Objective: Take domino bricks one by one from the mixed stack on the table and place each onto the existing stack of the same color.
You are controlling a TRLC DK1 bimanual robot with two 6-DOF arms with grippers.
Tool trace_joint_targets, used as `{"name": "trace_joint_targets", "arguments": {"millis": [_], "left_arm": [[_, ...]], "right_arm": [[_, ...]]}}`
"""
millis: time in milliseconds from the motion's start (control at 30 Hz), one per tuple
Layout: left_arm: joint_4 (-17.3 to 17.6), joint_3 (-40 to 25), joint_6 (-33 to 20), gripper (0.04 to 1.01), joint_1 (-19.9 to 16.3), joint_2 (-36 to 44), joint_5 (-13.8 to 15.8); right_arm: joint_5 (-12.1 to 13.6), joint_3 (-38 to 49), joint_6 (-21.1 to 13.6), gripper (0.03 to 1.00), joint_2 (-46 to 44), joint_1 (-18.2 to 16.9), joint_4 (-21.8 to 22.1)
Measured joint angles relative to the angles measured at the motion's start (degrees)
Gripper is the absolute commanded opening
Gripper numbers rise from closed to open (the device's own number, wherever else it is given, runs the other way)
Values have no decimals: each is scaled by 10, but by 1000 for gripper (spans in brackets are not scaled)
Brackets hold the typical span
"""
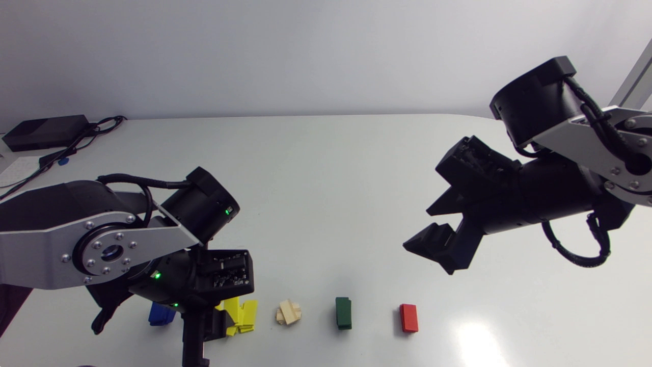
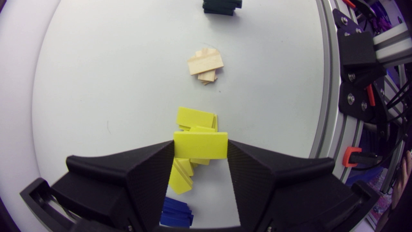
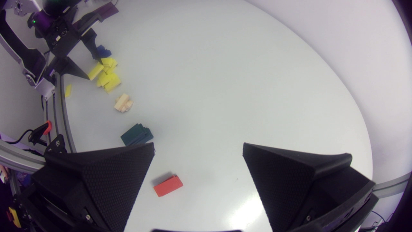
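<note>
At the far left a short stack of dark blue domino bricks [image 1: 162, 314] stands on the white table [image 1: 326, 178], half hidden by my left arm in the head view and cut off under the fingers in the left wrist view. My left tool [image 2: 200, 151] is closed on a bright yellow domino brick [image 2: 200, 145], one finger on each short end, and holds it flat just above the heap of yellow bricks [image 2: 193, 120]. That heap looks slumped. Several bricks lean on edge and others lie fanned out, so I judge a flat landing spot is not assured.

Next along the row comes a small pile of pale wooden bricks [image 1: 289, 312], set crosswise on each other, then a neat dark green stack [image 1: 343, 312], then a red stack [image 1: 408, 318] whose height I cannot tell. My right tool [image 1: 420, 228] hangs wide open and empty, well above the table beyond the red stack.

I see no mixed stack in any view. It may be used up, or it may be hidden by my left arm. Judging from that, sorting is near its end, though another yellow brick still lies apart by the table's edge.
</note>
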State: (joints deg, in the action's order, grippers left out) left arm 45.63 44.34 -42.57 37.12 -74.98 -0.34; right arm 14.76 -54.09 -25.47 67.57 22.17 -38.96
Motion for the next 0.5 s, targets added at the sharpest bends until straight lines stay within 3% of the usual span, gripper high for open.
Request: {"name": "trace_joint_targets", "arguments": {"millis": [500], "left_arm": [[-8, -40, -66, 311, -40, 1, 33]], "right_arm": [[0, 0, 0, 964, -3, 0, 0]]}}
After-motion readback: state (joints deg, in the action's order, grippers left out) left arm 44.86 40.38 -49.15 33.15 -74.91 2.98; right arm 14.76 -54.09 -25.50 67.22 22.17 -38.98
